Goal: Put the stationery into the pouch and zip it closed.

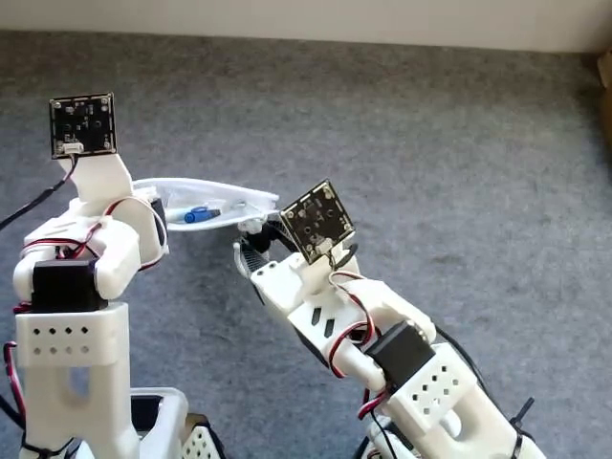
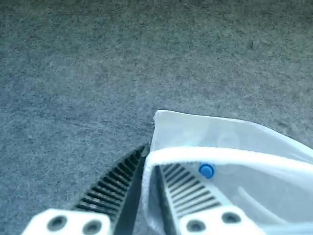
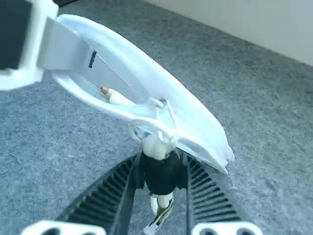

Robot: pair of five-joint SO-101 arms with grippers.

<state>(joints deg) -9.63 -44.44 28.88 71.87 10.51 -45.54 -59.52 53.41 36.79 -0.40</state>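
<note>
Light and floppy, the pouch (image 1: pixel 212 198) hangs at ten o'clock over the counter (image 1: pixel 430 124) — left end effector (image 2: pixel 151 159) clamping its rim, right end effector (image 3: pixel 161 159) pinching the zip pull (image 3: pixel 159 175), probably the best hold.

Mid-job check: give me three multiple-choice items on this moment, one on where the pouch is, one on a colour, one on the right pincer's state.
1. Where is the translucent white zip pouch? A lying flat, untouched; B held between both pincers; C inside a drawer.
2. What colour is the small item seen inside it? A blue; B red; C green.
3. The right pincer is: A open; B shut on an eraser; C shut on the black zip pull.

Answers: 1 B, the left pincer clamps one end while the right one holds the other. 2 A, blue shows through the pouch wall. 3 C, its fingers close on the pull.
</note>
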